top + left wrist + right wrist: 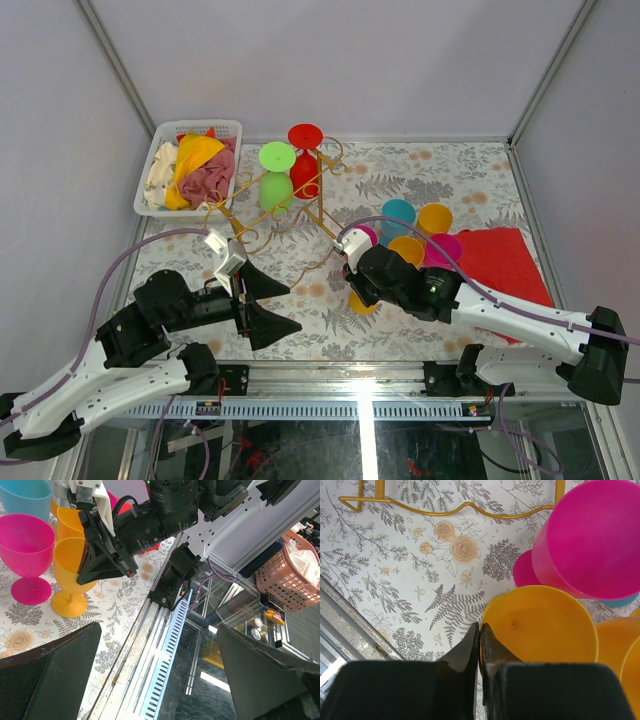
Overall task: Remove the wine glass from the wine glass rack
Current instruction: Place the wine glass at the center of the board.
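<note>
A: R side, quick status?
B: My R pincer (pixel 479 632) is pressed together on the rim of the orange wine glass (pixel 540 630). One finger is inside the bowl, one outside, rim wall pinched btwn them.
A: Where's that glass rn?
B: Off the rack (pixel 318 215). It's upright over the floral cloth (pixel 420 570), near the front edge, right of centre. In the L wrist view its foot looks down on the cloth.
A: Neighbours?
B: Pink glass (pixel 590 540) just beside it. Other orange glasses (pixel 435 218) and a blue glass (pixel 397 213) stand close behind. Red cloth (pixel 505 260) lies further right.
A: And the rack itself?
B: Gold wire, mid-table, on the far side of my wrist. Green glass (pixel 275 188) and red glass (pixel 305 172) hang on it foot-up, side by side, green on the left. White basket (pixel 200 125) w/ crumpled cloths sits at its far left.
A: L side?
B: My L pincer (pixel 272 305) is spread wide, fingers well apart. It's over the cloth in front of the rack's left scrolls, apart from the orange wine glass.
</note>
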{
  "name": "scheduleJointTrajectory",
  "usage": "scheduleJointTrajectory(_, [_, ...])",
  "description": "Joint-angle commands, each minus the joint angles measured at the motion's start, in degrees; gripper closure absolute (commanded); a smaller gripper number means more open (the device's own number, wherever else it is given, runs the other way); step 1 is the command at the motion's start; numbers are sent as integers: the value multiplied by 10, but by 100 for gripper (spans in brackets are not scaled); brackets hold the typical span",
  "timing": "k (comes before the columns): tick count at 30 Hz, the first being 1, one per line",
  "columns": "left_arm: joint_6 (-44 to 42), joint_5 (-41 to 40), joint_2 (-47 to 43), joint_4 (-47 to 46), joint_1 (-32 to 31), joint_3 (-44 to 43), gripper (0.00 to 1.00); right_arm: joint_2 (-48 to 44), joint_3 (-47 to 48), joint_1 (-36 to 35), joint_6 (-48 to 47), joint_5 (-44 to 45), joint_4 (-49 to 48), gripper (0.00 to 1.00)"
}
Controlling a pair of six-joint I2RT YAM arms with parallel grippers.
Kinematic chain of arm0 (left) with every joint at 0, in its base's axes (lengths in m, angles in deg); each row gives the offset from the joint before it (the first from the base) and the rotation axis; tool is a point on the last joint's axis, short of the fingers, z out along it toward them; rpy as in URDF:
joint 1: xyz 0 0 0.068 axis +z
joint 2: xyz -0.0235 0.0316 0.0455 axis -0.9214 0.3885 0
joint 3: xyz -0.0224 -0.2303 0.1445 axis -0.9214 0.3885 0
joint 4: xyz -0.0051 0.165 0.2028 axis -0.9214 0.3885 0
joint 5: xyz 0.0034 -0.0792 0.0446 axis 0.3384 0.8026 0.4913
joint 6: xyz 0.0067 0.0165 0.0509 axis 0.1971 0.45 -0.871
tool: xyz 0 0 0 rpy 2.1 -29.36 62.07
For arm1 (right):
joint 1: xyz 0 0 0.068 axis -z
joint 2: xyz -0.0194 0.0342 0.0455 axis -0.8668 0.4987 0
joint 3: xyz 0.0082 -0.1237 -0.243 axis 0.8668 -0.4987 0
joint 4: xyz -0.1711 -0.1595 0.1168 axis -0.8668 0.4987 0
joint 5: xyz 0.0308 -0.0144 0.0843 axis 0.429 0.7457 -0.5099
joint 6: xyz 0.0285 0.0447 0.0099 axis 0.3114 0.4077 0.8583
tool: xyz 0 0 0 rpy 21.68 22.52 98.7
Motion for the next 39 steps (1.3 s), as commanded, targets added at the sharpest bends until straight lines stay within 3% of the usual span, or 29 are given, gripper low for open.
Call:
scheduleJointTrajectory(1, [2, 3, -2, -11, 3, -17, 0, -6, 1, 8, 2, 11, -28, 100])
scheduleJointTrajectory(7, [-5, 21, -2, -14, 3, -18, 0, 5, 11, 9, 3, 6, -17, 98])
scheduleJointTrajectory(28, [-4, 22, 5, -8, 3, -29, 0, 2, 18, 9, 7, 42, -39, 68])
scheduleJointTrajectory(39, [-21, -39, 68, 33, 2, -121, 0, -71, -2, 9, 19, 41, -80, 55])
